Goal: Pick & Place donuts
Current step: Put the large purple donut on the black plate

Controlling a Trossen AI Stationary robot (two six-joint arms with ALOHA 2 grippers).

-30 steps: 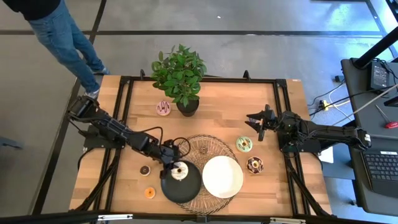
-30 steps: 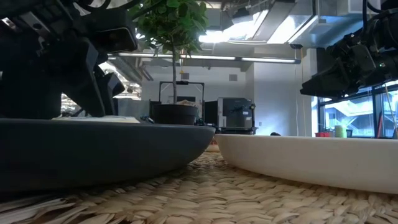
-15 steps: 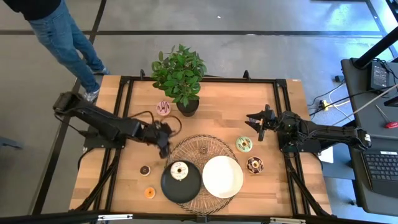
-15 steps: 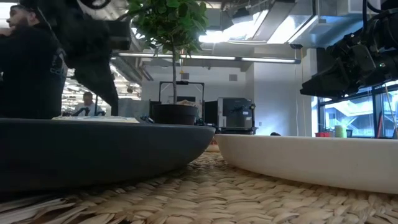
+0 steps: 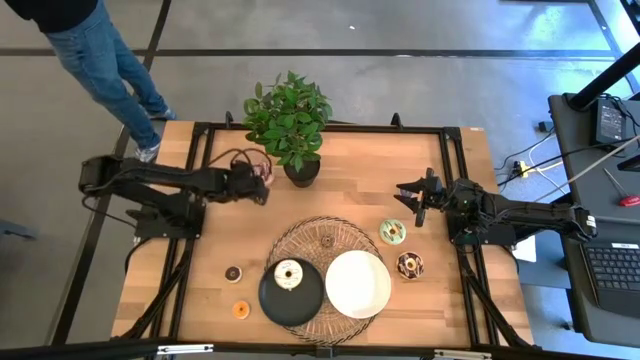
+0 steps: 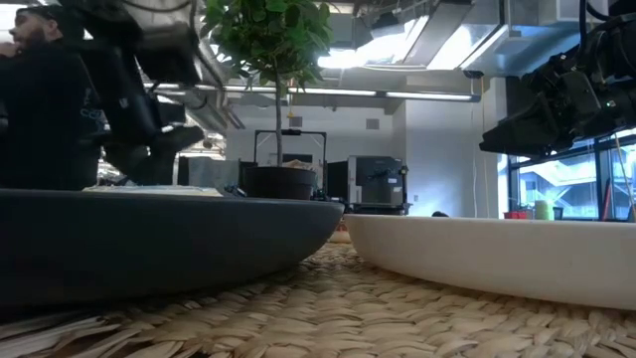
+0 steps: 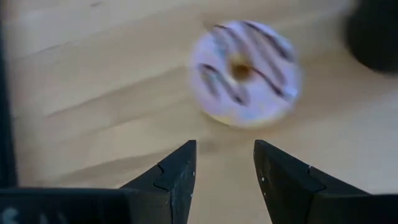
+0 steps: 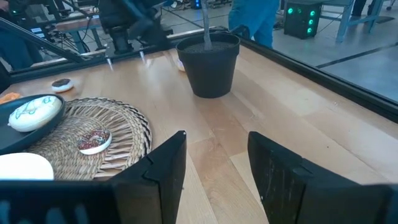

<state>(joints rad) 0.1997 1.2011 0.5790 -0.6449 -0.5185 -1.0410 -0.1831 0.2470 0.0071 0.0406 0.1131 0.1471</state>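
The potted plant (image 5: 290, 130) serves as the landmark. The pink donut (image 7: 244, 73), iced pale pink with dark stripes, lies flat on the desk (image 5: 350, 180) just beside the plant's pot, on the side toward the left arm. The left end effector (image 5: 258, 185) hovers right at that donut; in the left wrist view the donut sits straight ahead of the two dark fingers (image 7: 177, 180) and a little beyond their tips, not yet between them. Being a ring, it has no long axis, so any approach angle across it should serve. The left arm is clearly the nearer one.

The left end effector is spread, its fingers apart and holding nothing, touching nothing that can be seen. The gap looks narrower than the donut, so it probably needs to widen before descending.

The right end effector (image 5: 415, 195) waits well to the other side of the plant, near the mint-green donut (image 5: 392, 232), its fingers also spread and empty.
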